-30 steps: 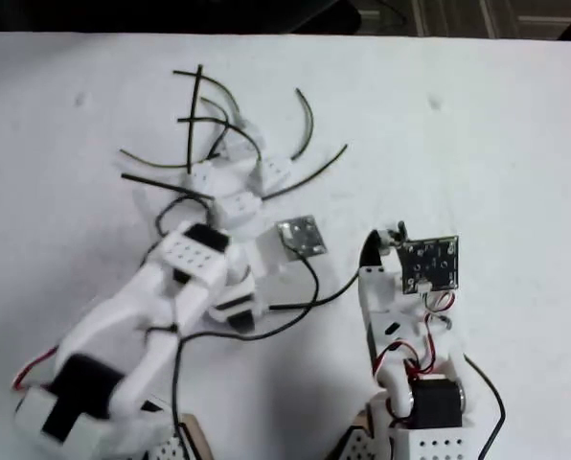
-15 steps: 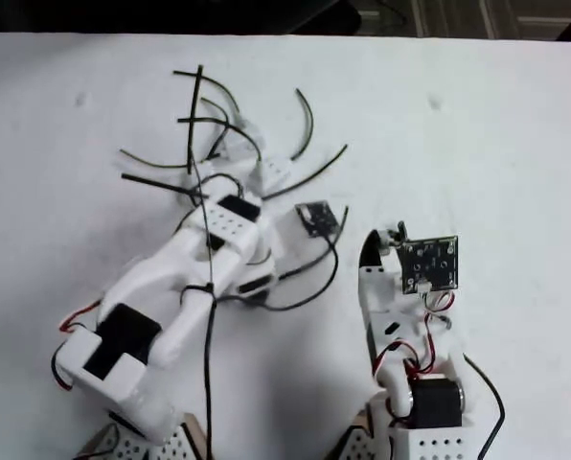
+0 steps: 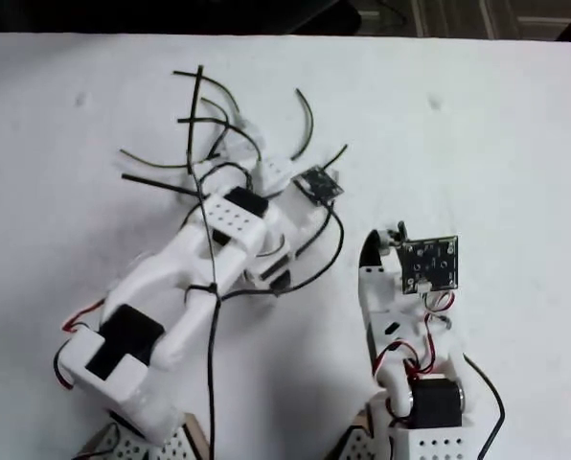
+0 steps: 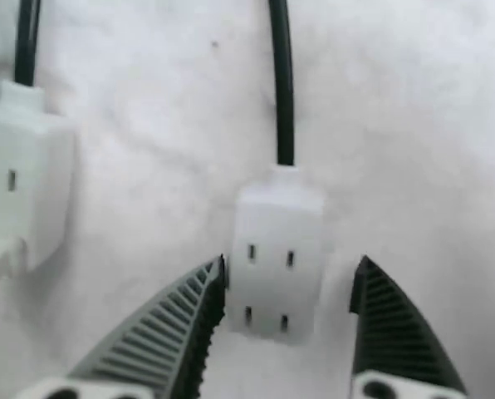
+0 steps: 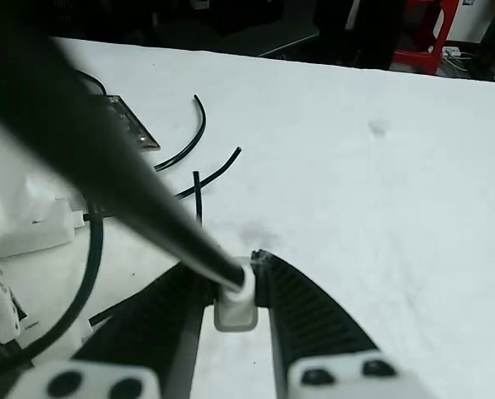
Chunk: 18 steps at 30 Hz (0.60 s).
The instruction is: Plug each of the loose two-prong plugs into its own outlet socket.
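Observation:
A white outlet socket (image 4: 277, 262) with two pairs of slots and a black cord lies flat on the table, between the fingers of my open left gripper (image 4: 293, 270); the fingers do not touch it. A second white socket (image 4: 23, 187) lies beside it. From above, the left arm (image 3: 230, 230) stretches to the cluster of white sockets (image 3: 272, 172) and black cords. My right gripper (image 5: 235, 283) is shut on a small white two-prong plug (image 5: 235, 314), whose black cord (image 5: 106, 174) runs back toward the camera. That arm (image 3: 381, 287) stays at the front right.
Several loose black cords (image 3: 199, 115) fan out behind the cluster. The left arm's wrist camera board (image 3: 318, 184) hangs over the cluster's right side. White tabletop (image 3: 496, 144) stretches open to the right and far back.
The left arm has swung away from the front and rightward into the socket cluster, its camera board travelling with it. The right arm has stayed where it was.

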Motion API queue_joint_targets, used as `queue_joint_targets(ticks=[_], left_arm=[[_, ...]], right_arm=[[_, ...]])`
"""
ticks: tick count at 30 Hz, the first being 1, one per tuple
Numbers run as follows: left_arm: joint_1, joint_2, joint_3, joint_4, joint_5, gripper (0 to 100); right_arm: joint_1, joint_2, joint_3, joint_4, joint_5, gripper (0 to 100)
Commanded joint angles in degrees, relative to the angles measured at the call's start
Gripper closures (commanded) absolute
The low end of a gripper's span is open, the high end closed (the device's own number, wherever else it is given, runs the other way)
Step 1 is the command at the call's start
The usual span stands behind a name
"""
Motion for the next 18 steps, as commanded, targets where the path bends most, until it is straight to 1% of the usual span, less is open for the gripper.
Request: queue_joint_targets(ticks=[1, 5, 10, 12, 14, 18], left_arm=[[0.5, -1.0, -3.7, 0.0, 1.3, 74], [-0.5, -3.9, -5.2, 3.5, 1.7, 74], [-5.6, -15.5, -4.4, 7.6, 1.8, 75], [-8.7, -21.4, -2.6, 8.6, 1.8, 78], [-12.7, -27.3, 0.7, 8.4, 1.6, 83], [-20.7, -37.4, 9.8, 5.6, 1.3, 94]], right_arm=[[-0.1, -0.7, -0.9, -1.0, 0.6, 98.1], [-0.1, -0.7, -0.9, -0.9, 0.6, 98.1], [-0.1, -0.7, -0.9, -0.9, 0.6, 98.1], [-0.1, -0.7, -1.1, -0.8, 0.6, 98.1], [-0.7, -0.7, -2.0, 0.9, 0.7, 98.1], [-6.8, -0.7, -6.9, 8.0, 0.7, 98.1]])
